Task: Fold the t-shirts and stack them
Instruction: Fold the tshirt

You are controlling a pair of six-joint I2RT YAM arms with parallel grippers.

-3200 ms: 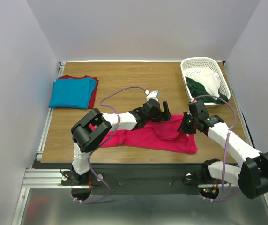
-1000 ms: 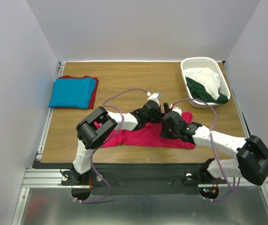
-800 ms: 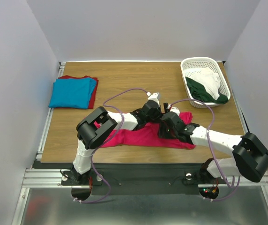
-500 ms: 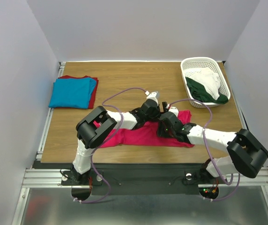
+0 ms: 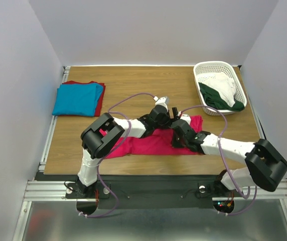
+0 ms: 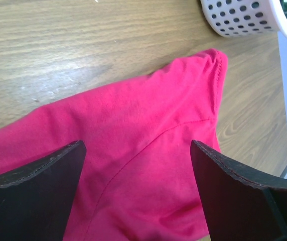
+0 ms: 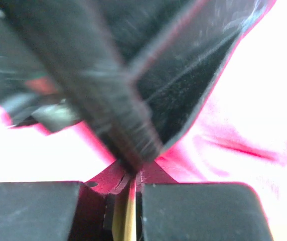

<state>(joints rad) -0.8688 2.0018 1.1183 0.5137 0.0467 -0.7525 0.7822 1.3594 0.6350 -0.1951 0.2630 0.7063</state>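
Table (image 5: 133,85): wood-grain top; its near edge is mostly in view between the two arms.
Crimson-pink t-shirt (image 5: 148,145): lies along the near middle of the table, rumpled; both arms cover its centre. The left wrist view (image 6: 148,130) shows one sleeve end pointing toward the basket.
Basket (image 5: 213,64): white lattice, far right corner, holding white cloth (image 5: 223,83) and dark green cloth (image 5: 216,98), bunched so that neither shape can be read.
Turquoise t-shirt (image 5: 77,99): folded, far left.
Dark red t-shirt (image 5: 100,104): under the turquoise one, only its edges showing.
Left gripper (image 6: 136,145): jaws spread wide above the pink cloth, holding nothing.
Right gripper (image 7: 133,188): fingers pressed together on a small ridge of pink cloth (this view is blurred and washed out; a dark shape fills its upper part).
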